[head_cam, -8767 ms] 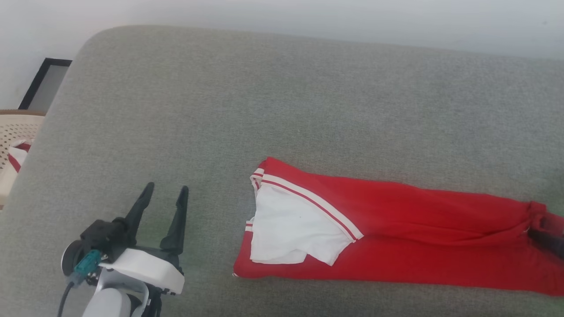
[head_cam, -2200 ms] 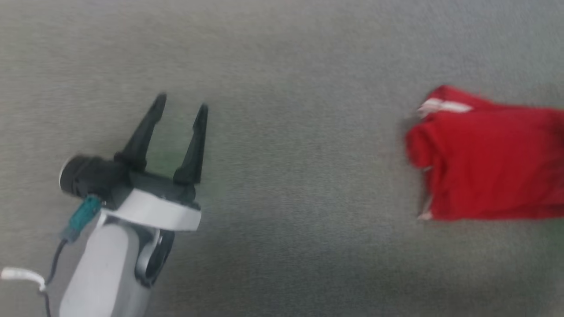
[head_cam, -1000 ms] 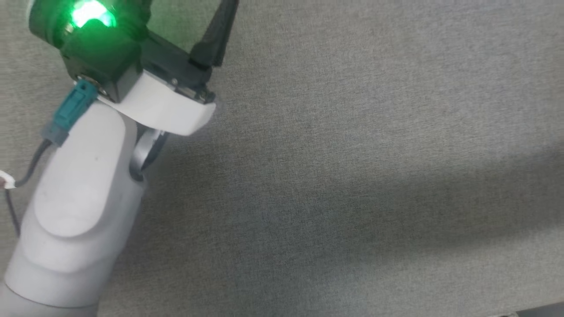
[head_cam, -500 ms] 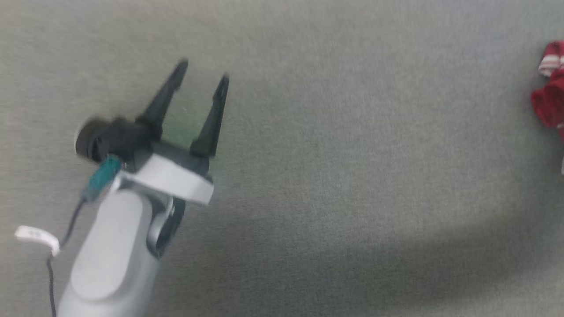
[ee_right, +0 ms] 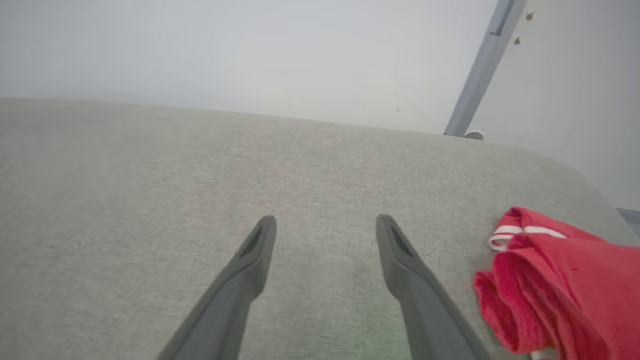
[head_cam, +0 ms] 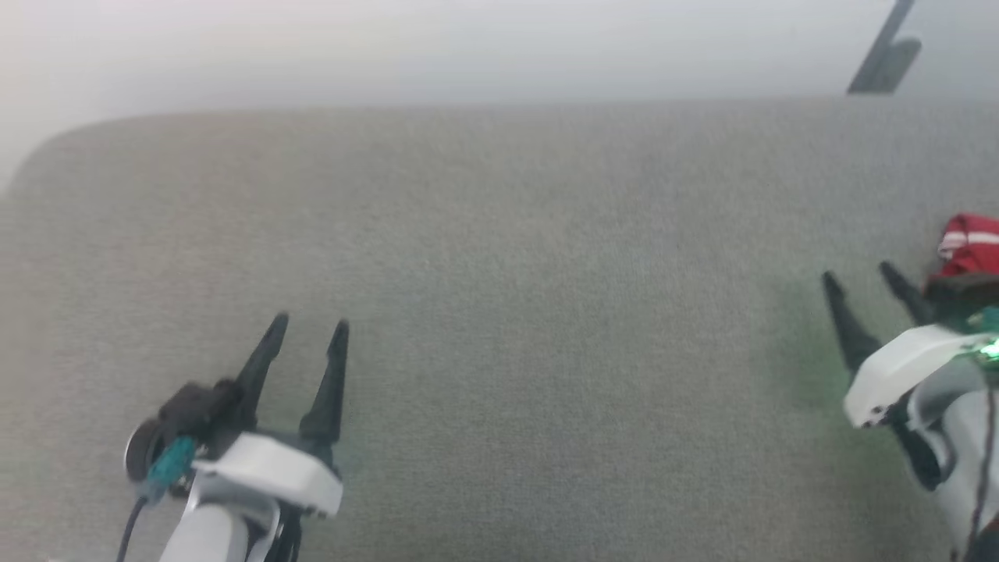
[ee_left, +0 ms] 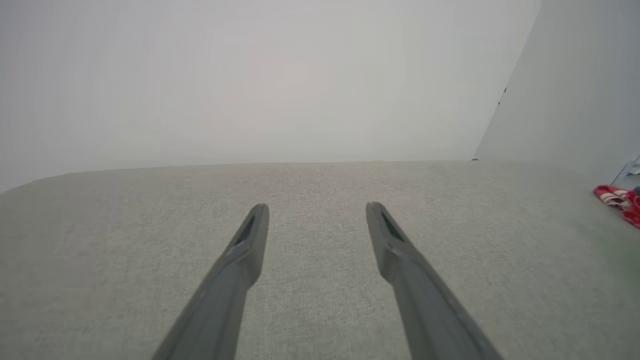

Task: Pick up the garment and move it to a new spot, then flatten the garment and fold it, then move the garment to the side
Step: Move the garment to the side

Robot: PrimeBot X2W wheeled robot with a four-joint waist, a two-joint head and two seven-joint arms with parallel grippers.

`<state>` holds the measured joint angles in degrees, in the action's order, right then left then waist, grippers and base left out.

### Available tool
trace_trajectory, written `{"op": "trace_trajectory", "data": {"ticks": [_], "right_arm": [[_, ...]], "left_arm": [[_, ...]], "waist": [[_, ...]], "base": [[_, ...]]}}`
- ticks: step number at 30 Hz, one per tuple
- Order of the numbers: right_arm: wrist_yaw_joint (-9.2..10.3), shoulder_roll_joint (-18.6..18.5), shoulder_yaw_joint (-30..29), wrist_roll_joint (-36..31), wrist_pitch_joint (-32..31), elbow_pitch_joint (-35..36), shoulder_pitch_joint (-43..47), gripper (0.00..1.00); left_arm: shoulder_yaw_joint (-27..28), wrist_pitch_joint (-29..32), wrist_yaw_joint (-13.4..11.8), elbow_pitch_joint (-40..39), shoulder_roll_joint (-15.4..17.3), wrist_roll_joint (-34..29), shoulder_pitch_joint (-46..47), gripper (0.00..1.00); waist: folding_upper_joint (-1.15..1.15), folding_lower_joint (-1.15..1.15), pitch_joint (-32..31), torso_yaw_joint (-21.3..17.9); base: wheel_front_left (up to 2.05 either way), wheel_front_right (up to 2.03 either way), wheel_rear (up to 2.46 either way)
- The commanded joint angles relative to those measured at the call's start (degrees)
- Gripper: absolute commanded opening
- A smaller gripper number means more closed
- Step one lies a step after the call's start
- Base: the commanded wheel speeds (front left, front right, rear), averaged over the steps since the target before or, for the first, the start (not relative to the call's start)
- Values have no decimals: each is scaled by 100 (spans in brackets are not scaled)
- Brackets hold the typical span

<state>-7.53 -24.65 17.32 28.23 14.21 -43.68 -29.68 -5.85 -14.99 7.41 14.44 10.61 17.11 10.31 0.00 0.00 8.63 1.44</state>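
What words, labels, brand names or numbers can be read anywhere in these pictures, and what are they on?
No text can be read anywhere.
The red garment has white stripes along its trim but no print.
The left pincer and the right pincer bear no legible marking, and neither does the grey cushion.
The head view is blurred, so very small print could be missed.

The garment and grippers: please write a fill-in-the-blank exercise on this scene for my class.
The garment is ____ with white-striped trim.
It lies at the robot's ____ side.
On the right gripper the jaws stand ____, not shut.
The left gripper holds ____.
Missing words: red; right; open; nothing.
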Motion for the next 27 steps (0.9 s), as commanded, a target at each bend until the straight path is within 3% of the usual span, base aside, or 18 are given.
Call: {"op": "trace_trajectory", "data": {"ticks": [1,7,16,27], "right_arm": [[8,90,41,11,61,70,127,100],[8,398,-53,-23,104,356,496,100],[8,700,-664,-329,102,1367,1239,100],[7,854,-1310,-639,103,2378,2309,100]], "left_arm": [[93,-24,8,-10,-9,-26,-180,100],[414,-24,8,-48,-86,-53,-742,100],[694,-24,8,-210,-175,-30,-1208,100],[851,-24,8,-664,-124,-21,-1677,100]], "waist": [[0,0,-314,173],[0,0,-711,186],[0,0,-975,91],[0,0,-1117,-7]], "base": [[0,0,0],[0,0,0],[0,0,0],[0,0,0]]}}
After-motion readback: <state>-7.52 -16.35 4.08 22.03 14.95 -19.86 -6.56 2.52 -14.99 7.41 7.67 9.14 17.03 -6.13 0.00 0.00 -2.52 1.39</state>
